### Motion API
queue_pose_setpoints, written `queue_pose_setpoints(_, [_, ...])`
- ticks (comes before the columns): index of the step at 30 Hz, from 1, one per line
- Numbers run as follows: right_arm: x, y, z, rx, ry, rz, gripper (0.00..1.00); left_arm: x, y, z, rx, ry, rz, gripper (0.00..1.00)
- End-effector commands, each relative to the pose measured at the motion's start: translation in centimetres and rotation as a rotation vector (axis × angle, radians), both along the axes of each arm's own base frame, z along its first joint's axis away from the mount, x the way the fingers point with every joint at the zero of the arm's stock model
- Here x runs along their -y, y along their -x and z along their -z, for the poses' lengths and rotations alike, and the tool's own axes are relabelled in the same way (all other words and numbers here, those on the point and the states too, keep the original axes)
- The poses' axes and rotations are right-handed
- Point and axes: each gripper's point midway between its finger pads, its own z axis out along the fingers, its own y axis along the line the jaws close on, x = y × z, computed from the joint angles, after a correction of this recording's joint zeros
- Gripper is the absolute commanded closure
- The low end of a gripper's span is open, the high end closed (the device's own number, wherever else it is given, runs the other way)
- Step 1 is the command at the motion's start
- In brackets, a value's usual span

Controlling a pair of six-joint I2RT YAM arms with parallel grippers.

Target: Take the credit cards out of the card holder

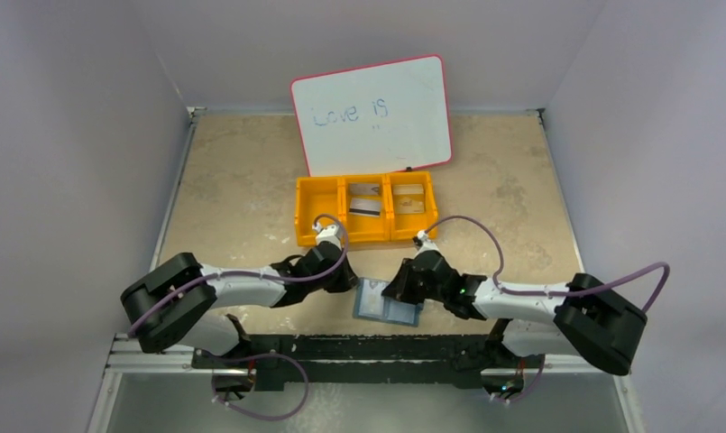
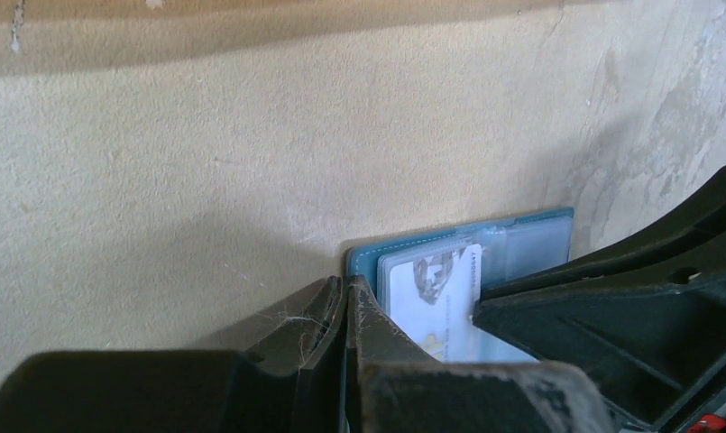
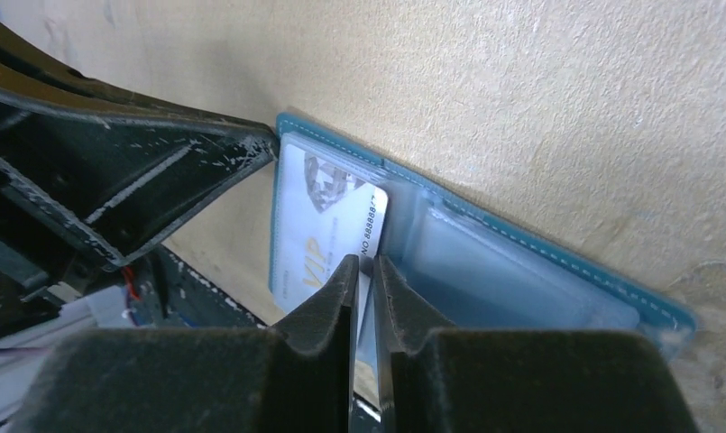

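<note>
From the overhead camera I get soft, even light from above. The table point(image 1: 233, 180) is evenly lit and the arms throw only faint shadows. The whiteboard point(image 1: 373, 113) is bright, but its writing is clearly legible. Both wrist views are warm and bright, but the left gripper point(image 2: 344, 285) and right gripper point(image 3: 365, 267) sit dark and blurred along the bottom edge. A shadow band crosses the top of the left wrist view. Print on the credit card point(image 3: 327, 225) reads crisp from the right wrist and softer from the left, possibly a focus issue.
</note>
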Motion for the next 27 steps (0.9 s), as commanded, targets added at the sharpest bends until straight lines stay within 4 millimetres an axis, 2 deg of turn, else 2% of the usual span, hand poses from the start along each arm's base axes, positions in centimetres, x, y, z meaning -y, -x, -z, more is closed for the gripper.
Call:
queue_pose_setpoints(1, [-1.0,-1.2,-2.7,0.008,-0.131,0.092,0.86,-1.1,1.2,0.9,-0.030,-0.036,0.003,1.00])
queue_pose_setpoints(5, [-0.6,-1.3,-2.9,-0.013,-0.154,0.138,0.78,-1.1,1.1,0.5,-0.021,-0.005,-0.019,1.00])
queue_pose_setpoints(9, [-0.6,-0.9,-2.0,-0.040,-0.118,0.118,0.77,-1.2,0.9,0.1,-0.004,0.010,-0.036,1.00])
queue_pose_setpoints(14, [-1.2,-0.9,-2.0,-0.032,-0.134,0.086,0.85,-1.1,0.9,0.1,-0.007,0.026,-0.039,1.00])
queue_pose_setpoints(17, [-1.3,-1.1,-2.2,-0.026,-0.146,0.088,0.98,-1.2,1.0,0.1,-0.008,0.029,-0.041,1.00])
queue_pose_setpoints(21, [-0.9,-1.0,-1.9,-0.042,-0.118,0.094,1.00,-1.2,0.9,0.0,-0.006,0.032,-0.044,1.00])
queue_pose_setpoints(22, [-0.4,-1.3,-1.8,-0.035,-0.085,0.117,0.95,-1.2,0.9,-0.2,-0.004,0.033,-0.046,1.00])
queue_pose_setpoints(24, [0.2,-1.3,-2.0,-0.023,-0.077,0.132,0.78,-1.4,1.0,-0.3,0.000,0.034,-0.050,1.00])
queue_pose_setpoints(27, [0.5,-0.9,-2.2,-0.016,-0.077,0.115,0.62,-1.6,0.8,-0.5,0.012,0.033,-0.057,1.00])
